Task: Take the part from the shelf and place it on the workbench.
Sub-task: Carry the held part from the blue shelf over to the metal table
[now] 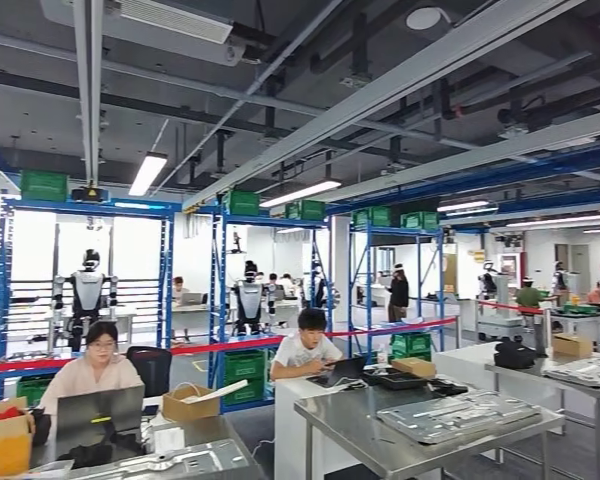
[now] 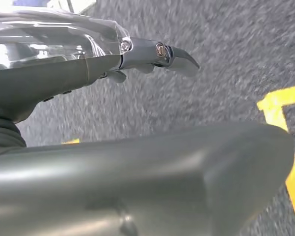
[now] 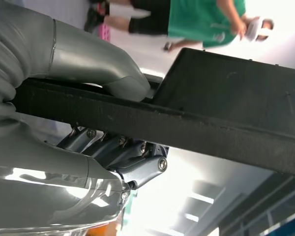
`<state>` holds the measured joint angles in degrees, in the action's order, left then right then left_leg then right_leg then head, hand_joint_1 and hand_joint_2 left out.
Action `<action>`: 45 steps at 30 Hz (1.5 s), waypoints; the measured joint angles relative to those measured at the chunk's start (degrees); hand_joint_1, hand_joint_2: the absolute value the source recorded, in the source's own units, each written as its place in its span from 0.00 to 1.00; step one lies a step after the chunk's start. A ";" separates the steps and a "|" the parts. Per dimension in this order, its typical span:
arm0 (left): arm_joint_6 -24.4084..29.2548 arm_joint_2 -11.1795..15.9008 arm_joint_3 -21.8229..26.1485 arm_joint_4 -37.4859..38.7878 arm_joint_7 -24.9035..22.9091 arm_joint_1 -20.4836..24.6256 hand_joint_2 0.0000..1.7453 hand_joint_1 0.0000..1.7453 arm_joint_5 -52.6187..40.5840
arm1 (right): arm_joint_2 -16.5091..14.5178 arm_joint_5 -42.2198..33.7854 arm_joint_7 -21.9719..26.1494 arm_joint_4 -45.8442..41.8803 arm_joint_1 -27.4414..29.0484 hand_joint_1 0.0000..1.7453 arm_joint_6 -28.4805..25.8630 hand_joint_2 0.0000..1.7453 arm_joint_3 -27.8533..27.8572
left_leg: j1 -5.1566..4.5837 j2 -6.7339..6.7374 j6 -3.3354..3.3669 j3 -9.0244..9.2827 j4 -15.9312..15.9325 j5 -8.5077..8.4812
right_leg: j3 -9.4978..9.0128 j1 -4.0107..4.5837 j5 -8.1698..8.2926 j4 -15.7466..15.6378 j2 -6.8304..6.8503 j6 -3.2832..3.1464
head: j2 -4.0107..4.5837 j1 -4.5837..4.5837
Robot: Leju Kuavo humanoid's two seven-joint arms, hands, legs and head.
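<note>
Room: busy workshop, blue shelves [image 1: 240, 300] behind, steel benches [image 1: 425, 425] up front.
Right hand [image 3: 112, 123]: thumb over, fingers under a flat black part [image 3: 213, 108], clamped at one edge.
Left hand [image 2: 146, 147]: hangs over carpet, fingers straight, holding nothing.
Risk: I reckon that edge grip lets it tip or slide out mid-walk.

The black part [image 3: 227, 98] runs off the right wrist picture's edge, so its full shape cannot be told; it covers the middle of the right hand [image 3: 112, 123]. The left hand [image 2: 146, 162] is cut off by the picture's edges, the carpet [image 2: 227, 44] behind it blurred. A person [image 3: 198, 19] is cropped.
</note>
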<state>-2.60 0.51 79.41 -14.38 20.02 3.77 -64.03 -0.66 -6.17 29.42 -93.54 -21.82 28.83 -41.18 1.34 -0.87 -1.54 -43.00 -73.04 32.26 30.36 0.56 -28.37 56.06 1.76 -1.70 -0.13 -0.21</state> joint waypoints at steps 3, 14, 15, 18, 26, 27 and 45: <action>0.11 -0.01 0.01 -0.01 -0.01 -0.26 1.00 0.00 -0.14 | -0.01 -0.01 -0.01 0.09 -0.01 1.00 0.02 1.00 -0.02 | 0.58 1.87 -0.87 3.85 6.27 -3.69 | -0.09 -0.14 -0.47 0.38 2.25 0.70 | 0.00 -0.01; 0.16 -0.19 0.11 -0.06 -0.39 -0.14 1.00 0.00 -0.07 | -0.04 -1.04 -0.94 0.22 -0.07 1.00 -0.05 1.00 0.28 | -0.45 0.34 2.63 7.10 13.57 -6.27 | 5.30 -0.61 -8.78 14.34 -0.93 2.66 | 0.00 0.05; 0.11 -0.19 0.13 -0.07 -0.38 -0.09 1.00 0.00 -0.04 | -0.01 -1.16 -1.12 0.39 0.04 1.00 -0.11 1.00 0.35 | -0.64 -0.20 2.79 7.07 13.57 -6.31 | 6.86 -0.59 -9.52 17.32 -1.29 2.50 | 0.00 0.04; -0.18 -0.19 0.19 -0.07 -0.34 -0.26 1.00 0.00 0.15 | 0.04 -1.43 -1.64 0.86 0.15 1.00 -0.36 1.00 0.38 | -1.11 -1.46 2.97 7.23 13.56 -6.34 | 6.01 -0.14 -5.43 13.70 -1.82 1.53 | 0.00 0.04; -0.57 -0.48 0.33 -0.07 -0.07 -0.45 1.00 0.00 0.26 | -0.23 -2.08 -1.84 1.29 -0.17 1.00 -0.70 1.00 0.46 | -1.10 -1.62 1.84 6.42 12.31 -5.43 | 0.95 0.36 0.21 0.80 -2.28 0.09 | 0.00 0.04; -0.59 -0.48 0.34 -0.07 -0.04 -0.40 1.00 0.00 0.25 | -0.31 -2.14 -1.83 1.30 -0.17 1.00 -0.70 1.00 0.49 | -1.08 -1.18 1.59 5.54 10.22 -3.98 | 0.80 0.18 0.44 0.43 -2.01 0.04 | 0.00 0.04; -0.95 -0.60 0.42 -0.07 0.02 -0.36 1.00 0.00 0.17 | -0.55 -2.44 -1.78 1.80 0.13 1.00 -0.70 1.00 0.87 | 0.22 0.97 1.18 7.81 12.71 -4.54 | 1.14 -0.69 -1.22 2.23 -0.69 2.77 | 0.00 0.06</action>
<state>-3.54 -0.09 79.82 -14.45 20.04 3.41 -63.86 -1.20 -8.61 27.65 -91.74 -21.70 28.13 -40.31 1.56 0.10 -0.36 -35.19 -60.33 27.72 31.50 -0.13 -29.59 58.29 1.06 1.07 -0.13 -0.15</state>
